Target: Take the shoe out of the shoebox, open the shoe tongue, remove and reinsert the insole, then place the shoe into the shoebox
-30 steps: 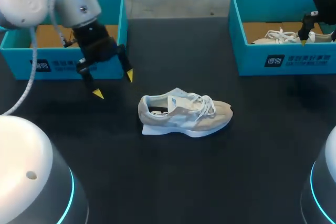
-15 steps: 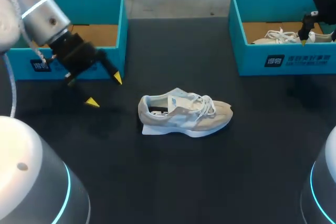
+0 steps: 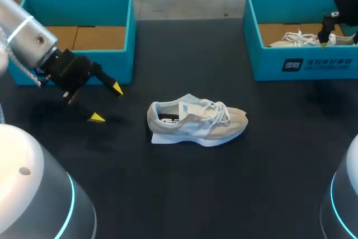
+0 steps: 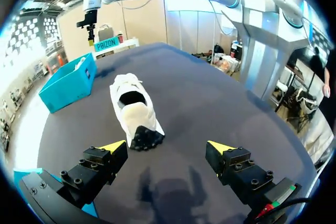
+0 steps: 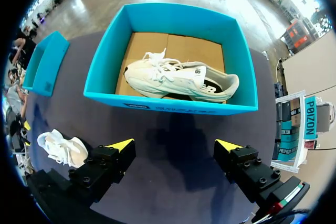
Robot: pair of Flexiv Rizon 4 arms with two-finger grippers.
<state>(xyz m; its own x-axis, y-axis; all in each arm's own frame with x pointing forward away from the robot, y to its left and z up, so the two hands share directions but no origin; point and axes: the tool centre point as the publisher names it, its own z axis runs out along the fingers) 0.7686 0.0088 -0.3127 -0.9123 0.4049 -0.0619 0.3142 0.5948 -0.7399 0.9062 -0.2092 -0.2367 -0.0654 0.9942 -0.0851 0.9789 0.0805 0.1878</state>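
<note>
The beige suede-and-mesh sneaker with white laces (image 3: 196, 122) stands on its white sole in the middle of the matte black table (image 3: 235, 194). Its heel is turned toward the left gripper (image 3: 107, 103), near it but not touching.

In the left wrist view the sneaker (image 4: 134, 109) lies just ahead of that gripper (image 4: 167, 146), with the dark knobbed tread at the heel nearest. The 2 yellow-tipped fingers are spread wide with nothing between them.

The right gripper (image 3: 323, 36) hangs over the right teal cardboard shoebox (image 3: 302, 62). Its fingers are also parted and empty (image 5: 176, 144). A white laced sneaker (image 5: 178, 77) lies on that box's (image 5: 173, 103) brown floor.

A left teal cardboard shoebox (image 3: 78, 3) sits behind the left gripper.
</note>
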